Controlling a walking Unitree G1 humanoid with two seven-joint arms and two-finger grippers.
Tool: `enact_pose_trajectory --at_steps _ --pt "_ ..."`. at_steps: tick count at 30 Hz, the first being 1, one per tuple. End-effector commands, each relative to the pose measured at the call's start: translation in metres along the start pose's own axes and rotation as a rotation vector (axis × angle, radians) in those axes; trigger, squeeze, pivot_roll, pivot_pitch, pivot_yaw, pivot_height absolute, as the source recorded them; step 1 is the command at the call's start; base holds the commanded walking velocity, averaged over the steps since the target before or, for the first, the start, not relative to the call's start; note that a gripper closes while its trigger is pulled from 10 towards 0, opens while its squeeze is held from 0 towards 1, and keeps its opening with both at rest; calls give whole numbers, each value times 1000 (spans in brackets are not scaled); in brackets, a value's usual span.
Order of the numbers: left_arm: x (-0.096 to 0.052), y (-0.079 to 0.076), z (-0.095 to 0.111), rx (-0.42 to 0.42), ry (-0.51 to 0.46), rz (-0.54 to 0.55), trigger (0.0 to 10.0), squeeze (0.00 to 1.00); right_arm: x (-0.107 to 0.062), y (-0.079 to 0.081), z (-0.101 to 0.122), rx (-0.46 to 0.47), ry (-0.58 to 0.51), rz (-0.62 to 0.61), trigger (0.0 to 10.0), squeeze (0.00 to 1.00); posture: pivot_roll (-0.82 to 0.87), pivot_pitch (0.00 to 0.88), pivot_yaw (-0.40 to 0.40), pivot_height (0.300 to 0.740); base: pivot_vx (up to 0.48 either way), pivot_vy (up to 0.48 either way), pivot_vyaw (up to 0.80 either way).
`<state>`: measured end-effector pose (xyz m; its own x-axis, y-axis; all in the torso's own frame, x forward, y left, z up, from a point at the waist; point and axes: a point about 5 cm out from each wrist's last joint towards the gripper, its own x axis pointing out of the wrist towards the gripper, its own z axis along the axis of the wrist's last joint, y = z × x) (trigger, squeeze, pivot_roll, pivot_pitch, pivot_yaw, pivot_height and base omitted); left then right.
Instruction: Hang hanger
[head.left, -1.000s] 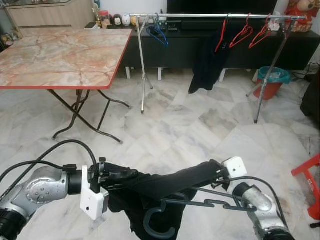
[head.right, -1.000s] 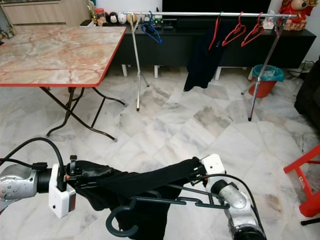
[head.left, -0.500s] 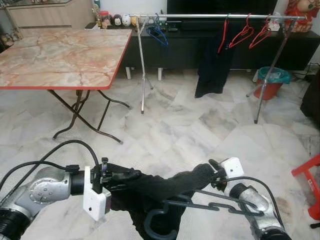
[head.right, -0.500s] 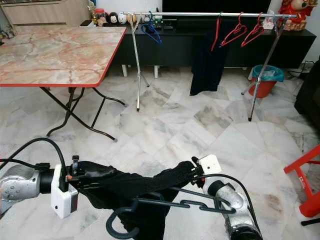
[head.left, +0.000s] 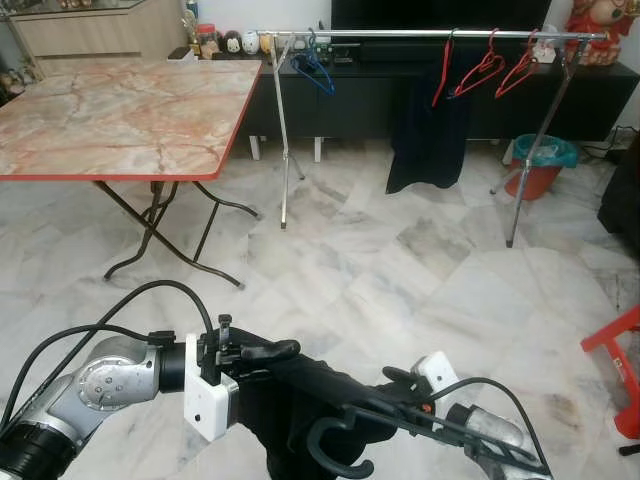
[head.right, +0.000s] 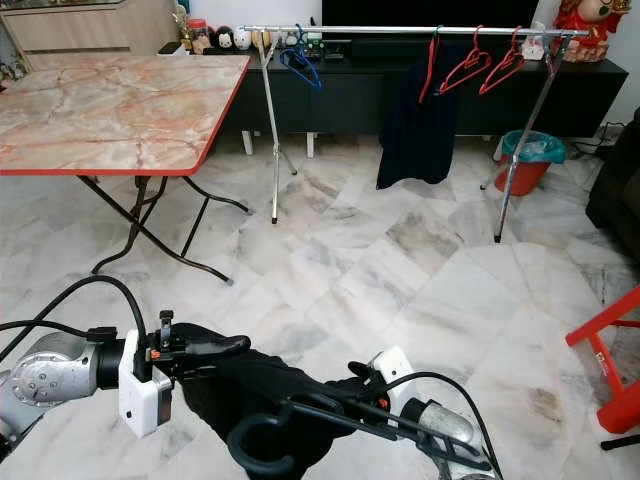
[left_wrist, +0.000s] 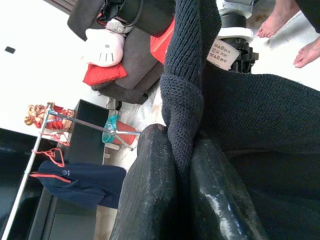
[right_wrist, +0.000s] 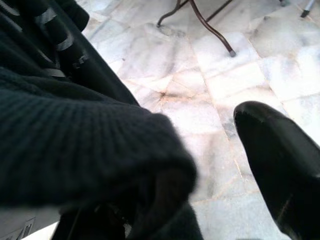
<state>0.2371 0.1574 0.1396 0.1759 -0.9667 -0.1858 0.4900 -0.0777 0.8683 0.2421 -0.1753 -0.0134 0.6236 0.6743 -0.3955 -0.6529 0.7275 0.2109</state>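
A black knitted garment (head.left: 310, 395) hangs bunched between my two grippers low over the floor. My left gripper (head.left: 262, 352) is shut on one edge of it; the left wrist view shows the knit pinched between its fingers (left_wrist: 150, 195). My right gripper (head.left: 398, 380) is at the garment's other end with the cloth draped over it. One finger (right_wrist: 277, 155) stands apart from the cloth, with floor showing in the gap. A dark grey hanger (head.left: 400, 425) lies along the right arm, its hook (head.left: 335, 455) in front of the garment. The clothes rail (head.left: 400, 33) stands far ahead.
The rail carries a blue hanger (head.left: 315, 68), red hangers (head.left: 490, 68) and a dark garment (head.left: 430, 130). A marble-top folding table (head.left: 120, 115) is front left. A red stool (head.left: 620, 365) and a bin (head.left: 545, 160) stand at the right. A person's bare feet (left_wrist: 280, 15) are nearby.
My right gripper has dropped and moved toward the left one, so the stretched garment now sags and bunches. The hanger came along with it. The garment on the rail has swung back to hang straight.
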Motion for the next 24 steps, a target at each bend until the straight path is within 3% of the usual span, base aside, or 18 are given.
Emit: enact_pose_trajectory --at_steps 1,4,7,12,19,20,24 --pt "2 6 6 6 -37 36 10000 0 -3 -6 4 15 -29 -43 10000 1000 95 0 25 740 0 0 0" --pt "3 6 6 1 -36 36 10000 0 -5 -9 7 46 -59 -56 10000 1000 93 0 26 740 0 0 0" --pt "3 3 7 -10 -36 28 10000 0 -11 -13 18 182 -192 -33 10000 1000 91 0 29 740 0 0 0" --pt "3 1 8 -18 -38 18 10000 0 -18 -10 19 195 -211 39 10000 1000 87 0 32 740 0 0 0" --pt "3 -3 8 -28 -40 -3 10000 0 -33 -19 41 318 -377 77 10000 1000 80 0 34 740 0 0 0" --pt "3 -3 8 -28 -40 -3 10000 0 -33 -19 42 325 -381 86 10000 1000 80 0 34 740 0 0 0" --pt "4 -3 8 -30 -43 -1 10000 0 -34 -7 19 250 -194 149 10000 1000 83 0 31 740 0 0 0"
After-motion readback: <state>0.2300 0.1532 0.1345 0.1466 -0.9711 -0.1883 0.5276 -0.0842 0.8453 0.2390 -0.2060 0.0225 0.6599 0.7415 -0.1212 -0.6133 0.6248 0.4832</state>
